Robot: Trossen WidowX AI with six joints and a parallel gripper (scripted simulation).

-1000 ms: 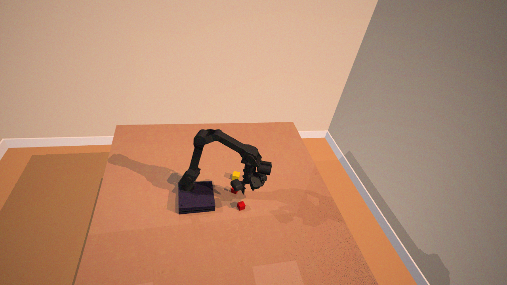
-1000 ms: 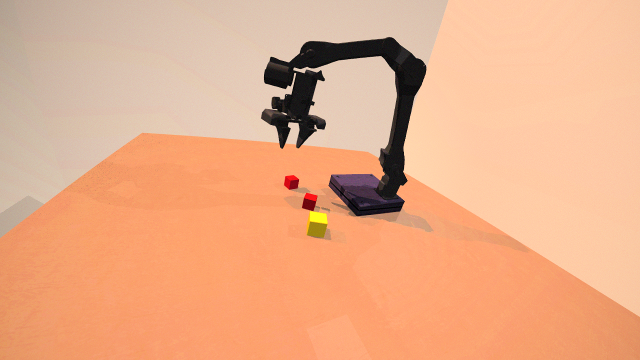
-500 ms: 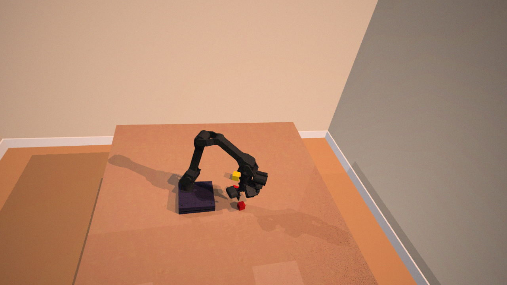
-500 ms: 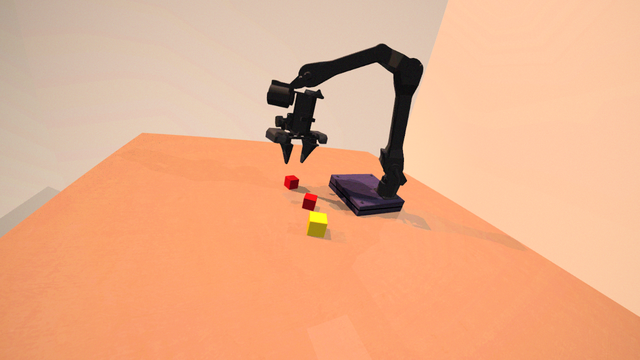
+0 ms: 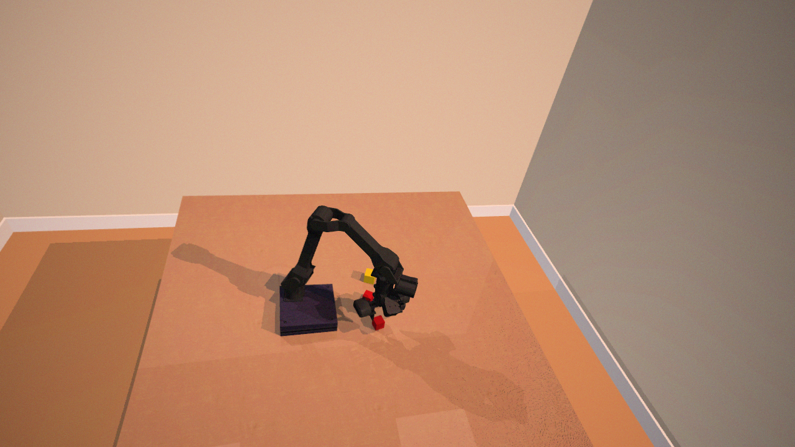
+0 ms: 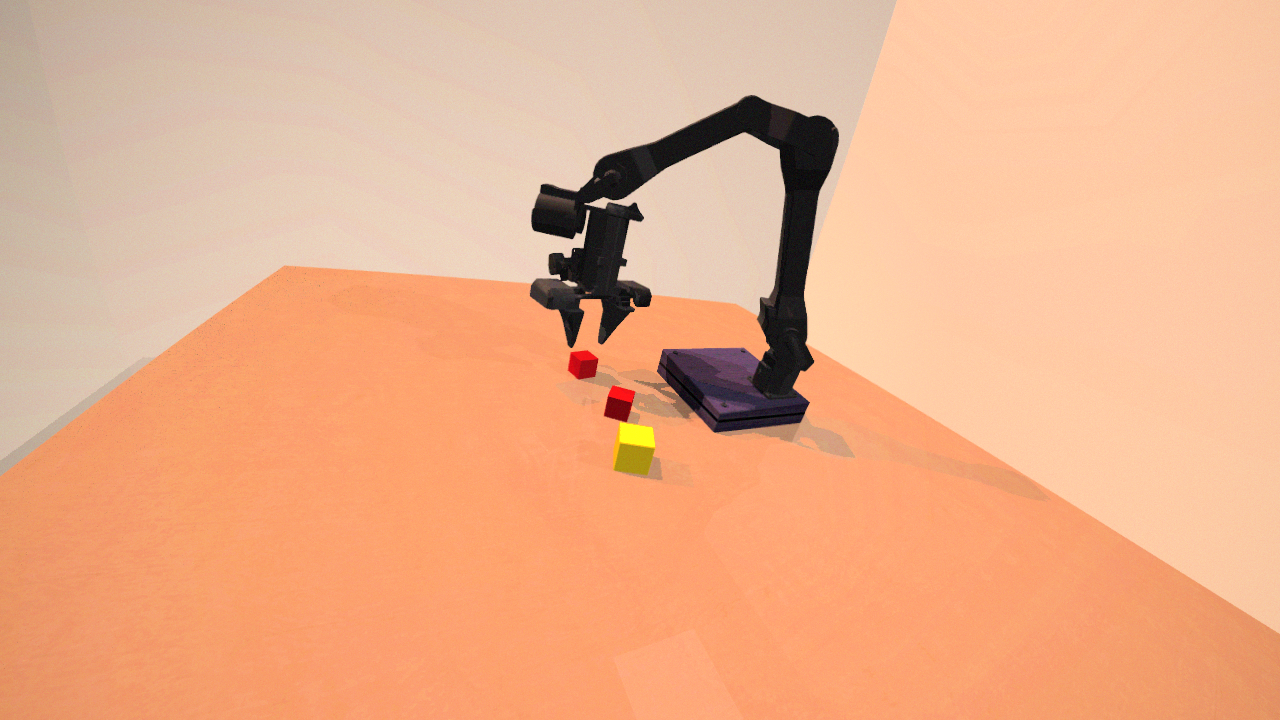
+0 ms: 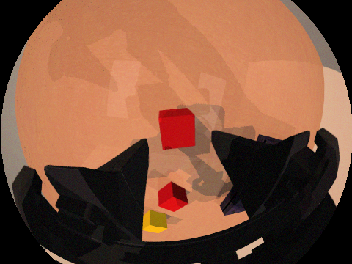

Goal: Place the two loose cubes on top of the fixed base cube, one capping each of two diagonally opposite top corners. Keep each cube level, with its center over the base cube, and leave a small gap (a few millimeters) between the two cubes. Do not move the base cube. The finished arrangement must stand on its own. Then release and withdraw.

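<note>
On the orange-brown tabletop [image 5: 222, 356] [image 6: 358, 537] [image 7: 279, 88], cubes with no readable lettering.

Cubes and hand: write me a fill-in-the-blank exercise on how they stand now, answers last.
1. The yellow cube rests on the ____.
2. Of the three cubes, ____ are red.
3. The hand points ____, its fingers apart.
4. In the exterior view, the cube nearest the camera is ____.

Missing words: table; two; down; yellow
</note>
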